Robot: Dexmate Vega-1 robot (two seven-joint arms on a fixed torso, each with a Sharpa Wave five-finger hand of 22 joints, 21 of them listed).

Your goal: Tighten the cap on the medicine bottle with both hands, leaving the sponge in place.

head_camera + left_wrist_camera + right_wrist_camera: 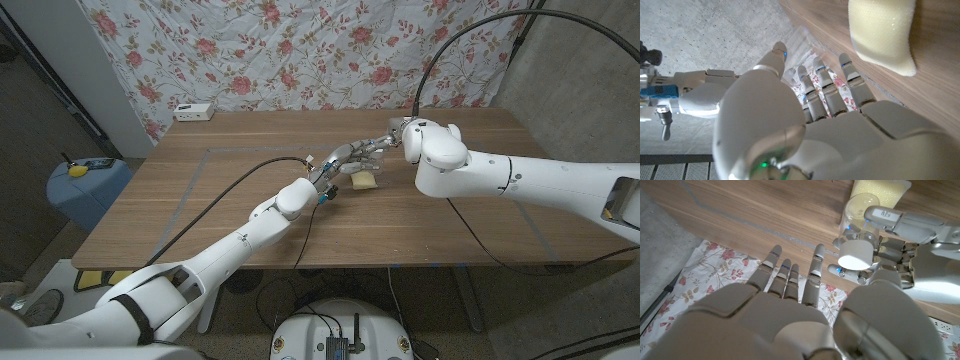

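Here, view by view:

Head view, table: the wooden table (240, 190) fills the middle, with a flowered cloth (300, 50) hanging behind it at 12 o'clock.
Head view, hands: the left hand (335, 172) and the right hand (385, 142) meet near the table's centre, the right one at about 1 o'clock from the left.
Head view, bottle: the medicine bottle (345, 160) sits between the two hands; it is small here and partly hidden.
Head view, sponge: the yellow sponge (363, 179) lies on the wood just beside the left hand, at about 7 o'clock from the bottle.
Head view, other: a white power strip (194, 111) rests at the table's far left edge; a blue bin (85, 190) stands off the table at 9 o'clock.

Left wrist view, hand: the left hand's fingers (821, 90) curl around the clear bottle body.
Left wrist view, sponge: pale yellow, on the wood at 1 o'clock from the fingers.

Right wrist view, bottle: clear, with a white cap (856, 255), gripped around its body by the left hand.
Right wrist view, right hand: its fingers (785, 277) are spread and apart, holding nothing, near the cap but not touching it.
Right wrist view, sponge: just beyond the bottle, at 12 o'clock from the cap.
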